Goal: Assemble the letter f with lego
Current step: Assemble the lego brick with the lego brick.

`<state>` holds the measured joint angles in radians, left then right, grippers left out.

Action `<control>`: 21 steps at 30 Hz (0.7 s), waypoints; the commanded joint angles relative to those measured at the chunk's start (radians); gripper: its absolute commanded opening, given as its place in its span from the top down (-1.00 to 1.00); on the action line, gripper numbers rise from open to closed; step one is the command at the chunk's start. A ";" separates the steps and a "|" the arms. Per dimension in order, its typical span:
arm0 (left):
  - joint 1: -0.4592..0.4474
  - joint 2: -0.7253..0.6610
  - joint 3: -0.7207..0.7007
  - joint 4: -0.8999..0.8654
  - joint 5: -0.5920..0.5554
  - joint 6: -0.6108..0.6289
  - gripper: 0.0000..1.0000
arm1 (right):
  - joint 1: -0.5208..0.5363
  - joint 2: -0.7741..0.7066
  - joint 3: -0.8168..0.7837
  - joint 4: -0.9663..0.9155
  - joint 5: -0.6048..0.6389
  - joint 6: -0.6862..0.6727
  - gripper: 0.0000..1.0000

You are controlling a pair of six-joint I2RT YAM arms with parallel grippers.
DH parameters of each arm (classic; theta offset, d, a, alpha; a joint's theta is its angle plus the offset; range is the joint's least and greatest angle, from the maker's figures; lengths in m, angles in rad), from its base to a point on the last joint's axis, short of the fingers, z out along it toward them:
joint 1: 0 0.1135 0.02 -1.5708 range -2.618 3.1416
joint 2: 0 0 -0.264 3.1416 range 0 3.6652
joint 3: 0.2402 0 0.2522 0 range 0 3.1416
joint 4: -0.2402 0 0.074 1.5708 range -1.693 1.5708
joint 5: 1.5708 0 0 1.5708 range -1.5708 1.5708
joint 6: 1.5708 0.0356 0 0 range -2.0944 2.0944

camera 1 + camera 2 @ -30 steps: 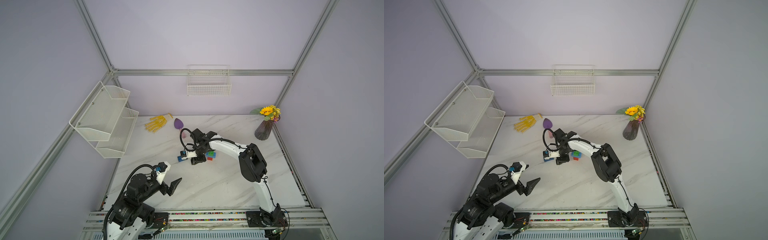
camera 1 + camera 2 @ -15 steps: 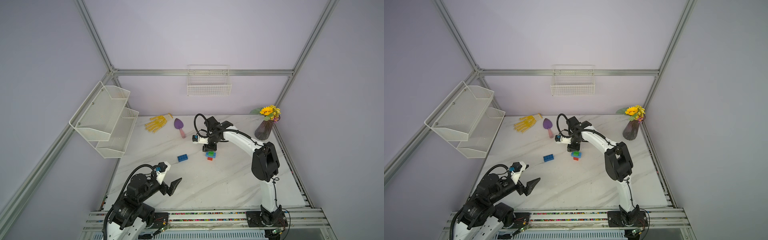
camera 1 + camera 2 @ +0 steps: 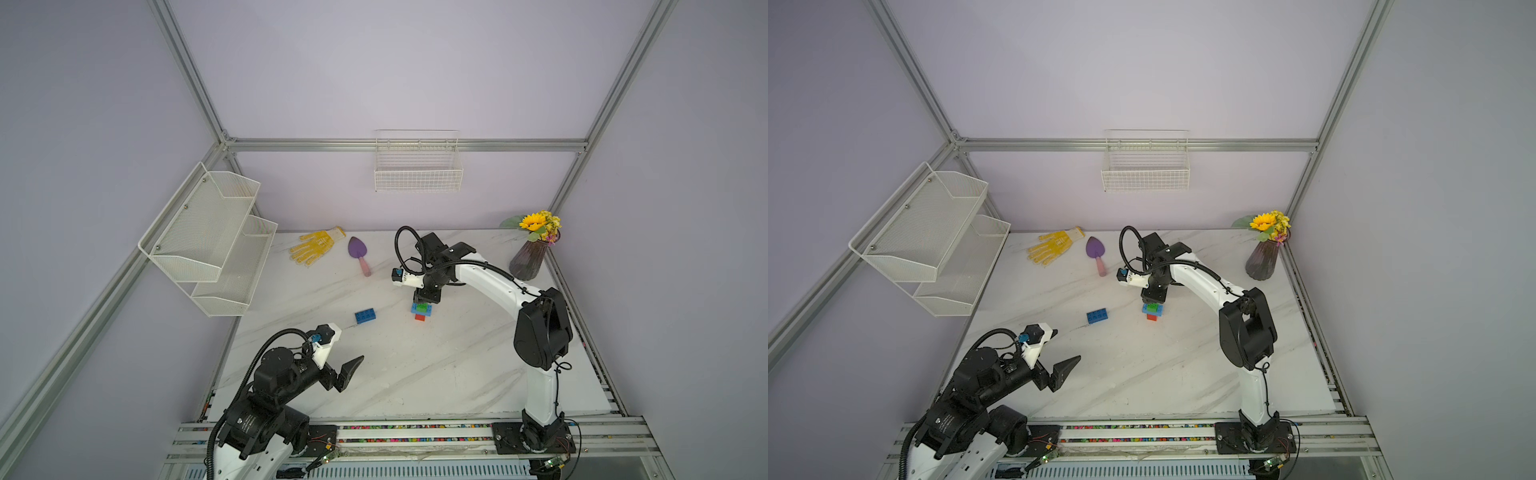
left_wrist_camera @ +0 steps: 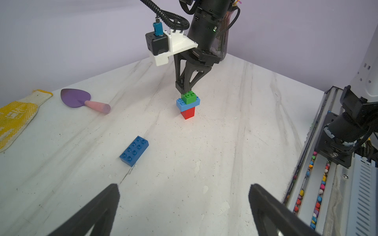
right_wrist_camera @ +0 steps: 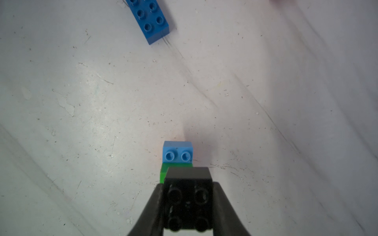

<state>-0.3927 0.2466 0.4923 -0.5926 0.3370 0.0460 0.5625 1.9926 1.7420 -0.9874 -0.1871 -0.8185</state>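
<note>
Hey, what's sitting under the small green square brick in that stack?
Under the green square brick sits a light blue rectangular brick, jutting sideways, then a red square brick on the white marble table. Their joining studs are covered.

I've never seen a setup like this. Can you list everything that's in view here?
brick stack: one, red under light blue under green, mid-table
black brick: one, black, gripped directly over the stack's green top
blue brick: one, blue, flat on the table, apart from the stack
glove: one, yellow, far edge of the table
trowel: one, purple blade, pink handle, beside the glove
vase: one, dark purple, holding yellow flowers, far corner
wire basket: one, white, back wall
mesh shelf: one, white, two tiers, side wall
table: one, white marble
left hand: one, black, open, near the front edge
right hand: one, black, shut on the black brick
</note>
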 commanded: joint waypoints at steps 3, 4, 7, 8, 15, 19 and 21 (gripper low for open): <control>0.006 0.008 0.006 0.033 0.019 0.016 -1.00 | -0.001 -0.080 -0.063 0.047 -0.001 0.044 0.91; 0.006 0.008 0.005 0.033 0.020 0.016 -0.99 | -0.001 -0.087 -0.075 0.054 -0.006 0.045 0.90; 0.006 0.006 0.005 0.033 0.020 0.016 -1.00 | -0.001 -0.100 -0.105 0.073 -0.015 0.051 0.91; 0.006 0.008 0.006 0.033 0.018 0.015 -1.00 | -0.001 -0.101 -0.117 0.079 -0.017 0.054 0.91; 0.006 0.006 0.005 0.033 0.014 0.014 -0.99 | -0.004 -0.091 -0.153 0.100 -0.039 0.024 0.90; 0.006 0.005 0.005 0.033 0.013 0.014 -1.00 | -0.007 -0.081 -0.152 0.104 -0.044 0.019 0.90; 0.006 0.005 0.006 0.033 0.012 0.012 -1.00 | -0.011 -0.081 -0.153 0.104 -0.046 0.016 0.90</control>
<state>-0.3927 0.2478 0.4923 -0.5926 0.3370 0.0460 0.5598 1.9148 1.5936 -0.9054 -0.2043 -0.7929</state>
